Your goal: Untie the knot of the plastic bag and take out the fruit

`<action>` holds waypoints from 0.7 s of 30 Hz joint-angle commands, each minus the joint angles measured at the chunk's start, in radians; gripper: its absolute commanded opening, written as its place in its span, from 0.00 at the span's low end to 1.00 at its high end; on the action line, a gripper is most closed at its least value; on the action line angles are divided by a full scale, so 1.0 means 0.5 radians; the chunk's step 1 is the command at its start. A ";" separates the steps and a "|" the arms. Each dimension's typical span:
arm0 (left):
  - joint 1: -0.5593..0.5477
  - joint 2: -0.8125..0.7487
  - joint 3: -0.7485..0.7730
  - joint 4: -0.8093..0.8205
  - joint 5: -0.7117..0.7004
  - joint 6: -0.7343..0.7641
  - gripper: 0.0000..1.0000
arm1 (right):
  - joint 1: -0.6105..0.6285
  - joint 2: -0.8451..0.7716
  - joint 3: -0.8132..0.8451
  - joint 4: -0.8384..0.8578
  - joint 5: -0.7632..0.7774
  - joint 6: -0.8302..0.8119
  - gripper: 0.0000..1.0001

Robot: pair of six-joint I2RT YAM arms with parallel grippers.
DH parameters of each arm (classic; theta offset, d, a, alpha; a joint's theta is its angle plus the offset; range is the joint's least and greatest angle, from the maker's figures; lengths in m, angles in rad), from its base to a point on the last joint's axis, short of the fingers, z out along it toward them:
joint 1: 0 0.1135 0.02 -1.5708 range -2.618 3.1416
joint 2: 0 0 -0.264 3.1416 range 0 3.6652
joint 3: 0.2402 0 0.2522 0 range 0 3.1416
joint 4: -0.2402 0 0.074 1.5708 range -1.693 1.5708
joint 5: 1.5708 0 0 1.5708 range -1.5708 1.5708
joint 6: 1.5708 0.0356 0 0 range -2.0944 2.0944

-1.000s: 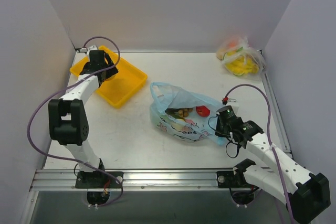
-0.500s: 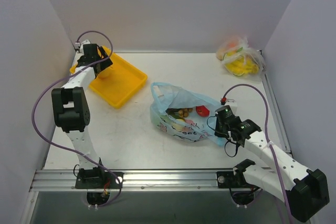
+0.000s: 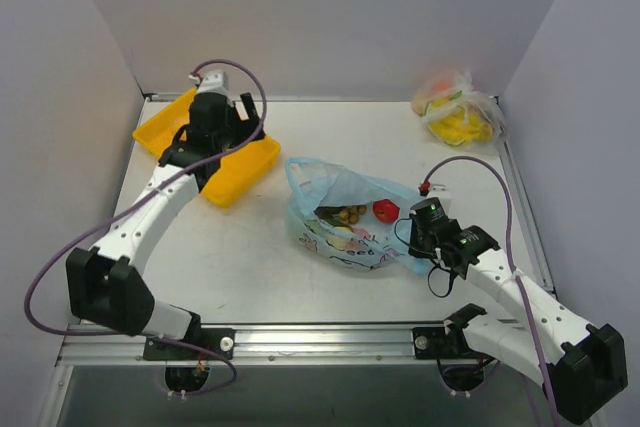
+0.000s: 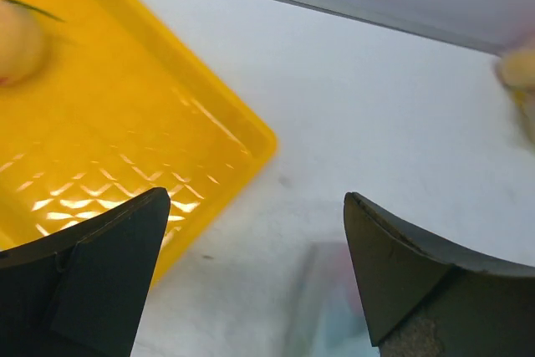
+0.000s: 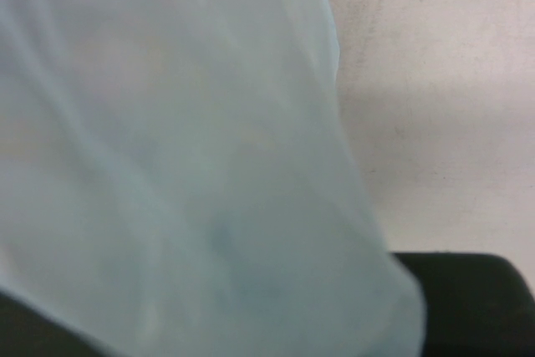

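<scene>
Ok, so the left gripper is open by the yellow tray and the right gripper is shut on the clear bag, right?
Not the clear bag: the right gripper is shut on the light blue plastic bag mid-table, as the top view shows. The clear bag lies apart in the far right corner. The left gripper is open by the yellow tray.

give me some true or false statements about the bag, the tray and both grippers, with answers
1. The left gripper is open and holds nothing. True.
2. The plastic bag lies in the yellow tray. False: it lies on the table, apart from the tray.
3. The right gripper is shut on the plastic bag. True.
4. The bag is empty. False: a red fruit and a brown bunch show inside.
5. The clear bag sits between the arms' bases. False: it sits in the far right corner.
</scene>
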 commanded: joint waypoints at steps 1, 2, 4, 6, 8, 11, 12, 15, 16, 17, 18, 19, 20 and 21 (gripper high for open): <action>-0.328 -0.327 -0.111 -0.087 -0.001 0.082 0.96 | -0.004 -0.003 0.063 -0.003 0.061 -0.025 0.04; -0.514 -0.373 -0.130 -0.106 0.002 0.082 0.95 | -0.001 -0.006 0.060 0.000 0.064 -0.025 0.04; -0.723 -0.484 -0.172 -0.131 -0.025 0.055 0.94 | -0.004 -0.006 0.045 0.012 0.067 -0.028 0.04; -1.023 -0.521 -0.191 -0.134 -0.059 0.018 0.87 | -0.004 -0.012 0.029 0.024 0.070 -0.028 0.04; -1.193 -0.497 -0.182 -0.125 -0.124 -0.046 0.80 | -0.004 -0.018 0.017 0.030 0.070 -0.019 0.04; -1.460 -0.350 -0.124 -0.112 -0.243 -0.059 0.77 | -0.001 -0.027 0.008 0.043 0.064 0.003 0.04; -1.494 -0.249 -0.105 -0.112 -0.246 -0.053 0.76 | -0.004 -0.036 0.005 0.046 0.052 0.009 0.04; -1.568 -0.037 -0.007 -0.106 -0.213 -0.001 0.75 | -0.001 -0.067 -0.011 0.043 0.031 0.009 0.05; -1.574 0.012 0.023 -0.130 -0.201 0.036 0.75 | -0.004 -0.082 -0.017 0.043 0.024 0.006 0.05; -1.583 0.064 0.084 -0.152 -0.179 0.048 0.75 | -0.004 -0.104 -0.023 0.046 0.021 0.006 0.05; -1.580 0.165 0.112 -0.173 -0.185 0.061 0.75 | -0.001 -0.113 -0.032 0.046 0.018 0.009 0.05; -1.580 0.209 0.131 -0.210 -0.194 0.073 0.75 | -0.001 -0.122 -0.038 0.046 0.006 0.012 0.06; -1.583 0.245 0.146 -0.235 -0.194 0.070 0.74 | -0.001 -0.129 -0.041 0.046 0.003 0.009 0.06; -1.584 0.304 0.149 -0.253 -0.185 0.061 0.75 | -0.001 -0.129 -0.051 0.046 -0.003 0.015 0.06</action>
